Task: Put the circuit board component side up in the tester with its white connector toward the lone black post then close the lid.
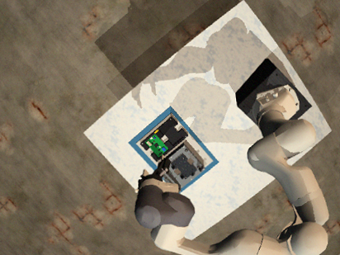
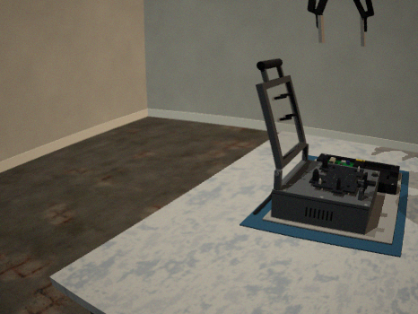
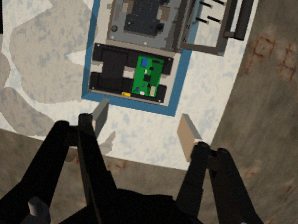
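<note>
The green circuit board (image 3: 149,78) lies in the black tray (image 3: 129,76), component side up; it also shows in the overhead view (image 1: 158,145). The grey tester (image 3: 143,11) stands next to the tray, and its bed holds no board. Its frame lid (image 2: 282,117) stands open, nearly upright, with a black handle on top. My gripper (image 2: 342,33) hangs high above the tester and tray, fingers pointing down. It is open and holds nothing. In the wrist view, its fingertips frame bare table just beside the tray. The lone black post is too small to make out.
Tester (image 1: 184,165) and tray sit together on a blue mat (image 2: 323,233) on the white table. The arm's base (image 1: 274,93) is near the middle of the table's right edge. My arm reaches over the table's edge by the tester. Brown floor surrounds the table.
</note>
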